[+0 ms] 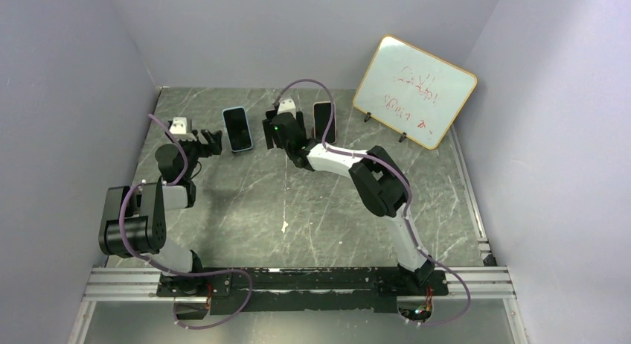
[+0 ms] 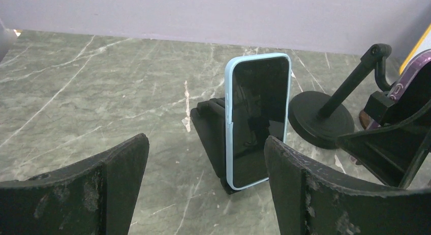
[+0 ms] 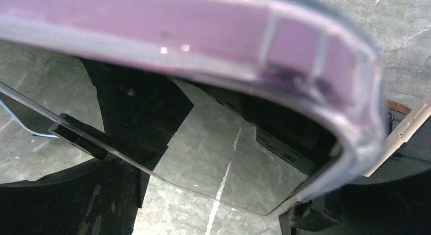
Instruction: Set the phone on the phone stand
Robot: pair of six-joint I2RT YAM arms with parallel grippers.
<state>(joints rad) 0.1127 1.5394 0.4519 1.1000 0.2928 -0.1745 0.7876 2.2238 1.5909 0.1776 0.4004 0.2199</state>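
A phone in a light-blue case (image 2: 259, 118) leans upright on a black wedge phone stand (image 2: 211, 133), also visible from above (image 1: 237, 128). My left gripper (image 2: 206, 158) is open just in front of it, with nothing between the fingers (image 1: 212, 143). A second black stand with a round base and a slanted rod (image 2: 320, 113) sits to the right. A phone in a purple case (image 3: 203, 26) spans the view between the fingers of my right gripper (image 3: 213, 194). Its edges reach both fingers, but contact is not clear. From above, the purple phone (image 1: 324, 120) is hidden under the right gripper (image 1: 286, 132).
A small whiteboard (image 1: 414, 91) with red scribbles leans at the back right, near another phone. Grey walls close in the marble table (image 1: 298, 210) on three sides. A metal rail (image 1: 298, 281) carries both arm bases at the near edge.
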